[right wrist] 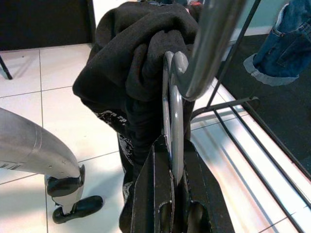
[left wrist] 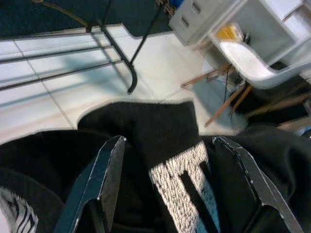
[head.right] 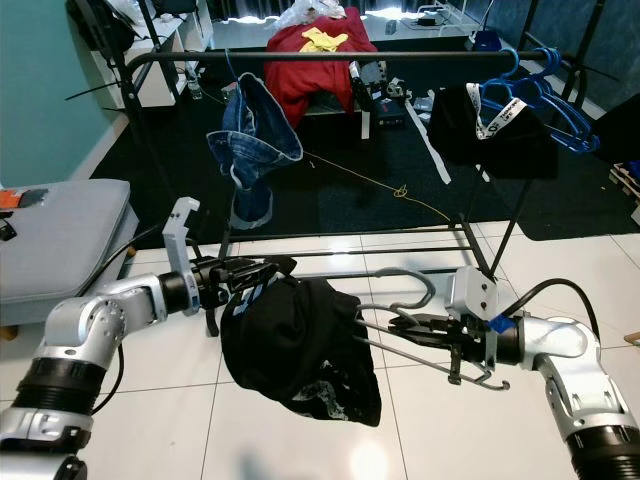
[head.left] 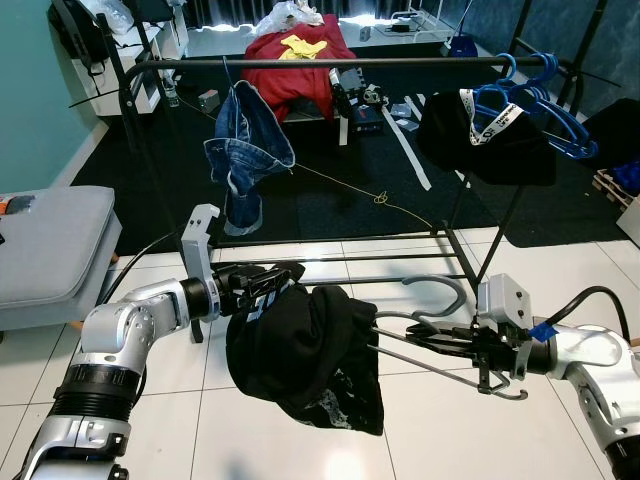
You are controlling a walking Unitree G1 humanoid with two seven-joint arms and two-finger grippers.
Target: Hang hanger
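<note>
Holding a hanger with our right arm, we stand on the white tile floor [head.left: 400, 420] in front of a black clothes rack [head.left: 330, 63]. Our right gripper [head.left: 440, 338] is closed tight on a grey metal hanger [head.left: 440, 292], and in the right wrist view its two black fingers [right wrist: 158, 194] pinch the hanger's wire between them. The hanger lies almost flat in the air, low down and well below the rack's top bar, with its hook curling up just in front of the rack's bottom rails. A black shirt [head.left: 300, 350] with white print hangs bunched on the far end of the hanger, between our two arms. Our left gripper [head.left: 262, 280] reaches into the top of that shirt. In the left wrist view its fingers [left wrist: 104, 170] are spread wide apart, with the black cloth and its white print lying between them, but we cannot tell if they press on the cloth. On the rack's top bar hang blue jeans [head.left: 245, 150] on the left side, and a black top [head.left: 485, 140] with some blue hangers [head.left: 545, 100] on the right side. Behind the rack a red cloth [head.left: 300, 65] lies over a low piece of furniture on a dark rug [head.left: 330, 200]. A grey cushion [head.left: 50, 240] sits at our far left.
</note>
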